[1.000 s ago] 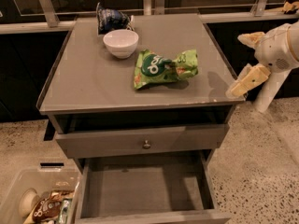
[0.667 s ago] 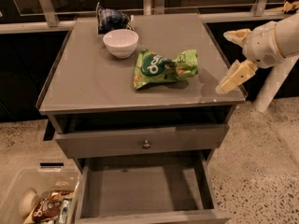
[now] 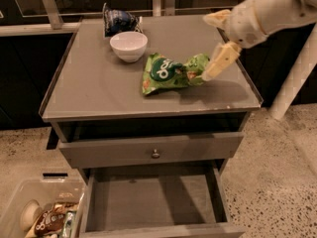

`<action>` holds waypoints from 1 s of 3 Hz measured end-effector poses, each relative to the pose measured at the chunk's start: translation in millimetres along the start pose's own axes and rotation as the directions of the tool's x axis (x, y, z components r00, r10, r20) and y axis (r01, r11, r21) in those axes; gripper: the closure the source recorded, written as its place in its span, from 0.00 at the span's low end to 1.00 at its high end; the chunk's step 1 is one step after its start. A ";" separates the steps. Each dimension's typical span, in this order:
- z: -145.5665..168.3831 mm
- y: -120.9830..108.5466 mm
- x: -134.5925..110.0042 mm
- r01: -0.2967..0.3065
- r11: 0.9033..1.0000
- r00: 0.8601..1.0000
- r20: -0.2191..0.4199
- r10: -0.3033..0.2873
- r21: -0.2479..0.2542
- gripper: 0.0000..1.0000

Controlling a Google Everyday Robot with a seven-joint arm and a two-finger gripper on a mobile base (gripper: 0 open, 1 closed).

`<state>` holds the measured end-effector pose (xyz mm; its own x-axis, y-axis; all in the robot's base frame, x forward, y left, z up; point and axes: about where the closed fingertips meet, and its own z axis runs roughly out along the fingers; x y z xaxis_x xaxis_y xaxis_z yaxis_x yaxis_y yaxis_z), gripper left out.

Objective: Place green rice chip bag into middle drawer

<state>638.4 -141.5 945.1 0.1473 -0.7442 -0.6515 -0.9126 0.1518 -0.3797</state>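
Holds the gripper (image 3: 209, 47) wide open and empty above the desk (image 3: 89, 83) near its right edge, lower finger (image 3: 220, 61) above the right end of the green bag (image 3: 168, 73), crumpled and logo up just right of the desk's middle. Has a white bowl (image 3: 129, 45) near the bag's left end toward the back edge, a blue bag (image 3: 118, 20) behind it at that edge. Shows the middle drawer (image 3: 148, 202) pulled out below the front edge, under a shut knobbed drawer front (image 3: 155, 153), a snack bin (image 3: 54, 190) on its left.
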 end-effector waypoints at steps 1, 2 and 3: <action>33.8 -5.8 -12.8 0.021 0.997 0.991 -0.134 -0.031 -0.072 0.00; 70.8 -9.5 -5.4 0.025 0.991 0.956 -0.286 -0.061 -0.129 0.00; 101.2 -9.4 11.1 -0.006 0.986 0.939 -0.339 -0.051 -0.166 0.00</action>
<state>687.3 -85.4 874.9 0.0561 -0.9274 -0.3699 -0.9640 0.0463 -0.2620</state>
